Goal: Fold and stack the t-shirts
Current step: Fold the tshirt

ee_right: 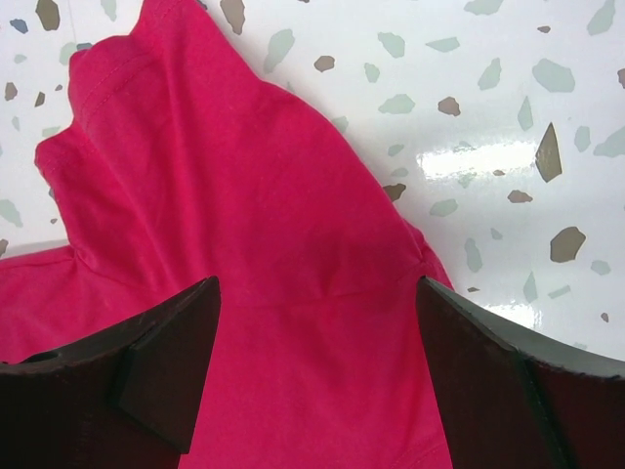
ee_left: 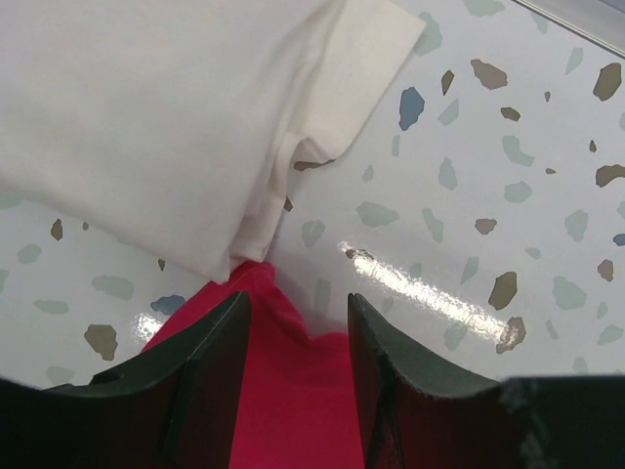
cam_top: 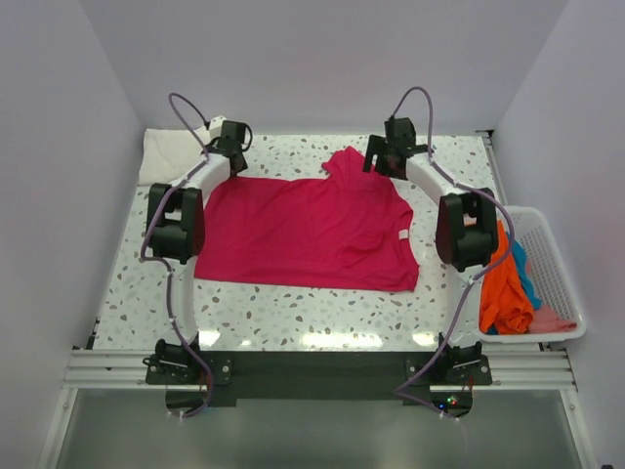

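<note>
Cloth of the magenta-red t-shirt point(cam_top: 303, 234), spread flat mid-way across the worktop point(cam_top: 293, 313), looks light and limp, best pinched at corners. Its long axis runs left-right, one sleeve point(cam_top: 344, 161) pointing away. At the far edge, the left gripper point(ee_left: 298, 313) straddles a corner, jaws narrowly parted; the right gripper point(ee_right: 317, 293) hangs over the sleeve, jaws wide.

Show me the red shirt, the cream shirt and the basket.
red t-shirt point(cam_top: 303, 234), top view, mid body.
cream t-shirt point(ee_left: 146, 117), left wrist view, main panel.
basket point(cam_top: 553, 260), top view, bare mesh.
</note>
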Controlling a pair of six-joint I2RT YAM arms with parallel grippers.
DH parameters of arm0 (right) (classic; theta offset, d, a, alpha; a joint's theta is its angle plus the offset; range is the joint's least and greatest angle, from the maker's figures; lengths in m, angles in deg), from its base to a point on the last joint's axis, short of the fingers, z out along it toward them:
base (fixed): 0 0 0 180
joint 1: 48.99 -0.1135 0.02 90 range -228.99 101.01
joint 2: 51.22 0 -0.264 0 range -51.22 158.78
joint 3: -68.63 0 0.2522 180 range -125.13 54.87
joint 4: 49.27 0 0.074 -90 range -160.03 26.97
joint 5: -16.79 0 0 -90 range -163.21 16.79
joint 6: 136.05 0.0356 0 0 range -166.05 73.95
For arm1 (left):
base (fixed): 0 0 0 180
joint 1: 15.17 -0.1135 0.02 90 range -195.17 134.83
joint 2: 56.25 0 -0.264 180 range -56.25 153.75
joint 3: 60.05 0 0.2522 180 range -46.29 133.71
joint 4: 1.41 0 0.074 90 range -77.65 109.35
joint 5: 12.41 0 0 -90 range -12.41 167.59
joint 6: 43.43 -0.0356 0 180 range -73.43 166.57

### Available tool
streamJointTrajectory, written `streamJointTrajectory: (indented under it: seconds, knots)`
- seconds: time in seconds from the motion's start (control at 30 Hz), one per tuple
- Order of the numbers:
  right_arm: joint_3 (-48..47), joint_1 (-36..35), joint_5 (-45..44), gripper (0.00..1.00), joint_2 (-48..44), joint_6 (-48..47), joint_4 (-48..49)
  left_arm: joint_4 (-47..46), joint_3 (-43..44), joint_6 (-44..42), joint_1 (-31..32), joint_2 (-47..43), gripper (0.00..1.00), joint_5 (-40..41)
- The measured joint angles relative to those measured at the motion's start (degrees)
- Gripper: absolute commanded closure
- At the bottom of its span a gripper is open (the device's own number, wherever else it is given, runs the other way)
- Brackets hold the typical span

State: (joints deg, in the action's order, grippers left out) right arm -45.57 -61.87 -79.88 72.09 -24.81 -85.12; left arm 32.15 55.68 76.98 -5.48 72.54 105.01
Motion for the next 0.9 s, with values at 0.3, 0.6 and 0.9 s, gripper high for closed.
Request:
streamJointTrajectory:
  seconds: [0.3, 0.6, 0.9]
  knots:
    - [-0.2, 1.3, -0.3, 0.16, 0.5, -0.7, -0.2, 0.4, 0.0, 0.7, -0.3, 0.8, 0.57, -1.7]
    - [-1.0, 3.2, 0.0, 0.17, 3.1, -0.7, -0.4, 0.7, 0.1, 1.6, -0.3, 1.0, 0.7, -1.7]
    - [-2.4, 3.3, 0.3, 0.35, 5.0, -0.6, -0.7, 0.9, 0.5, 1.5, -1.1, 1.6, 0.88, -2.2]
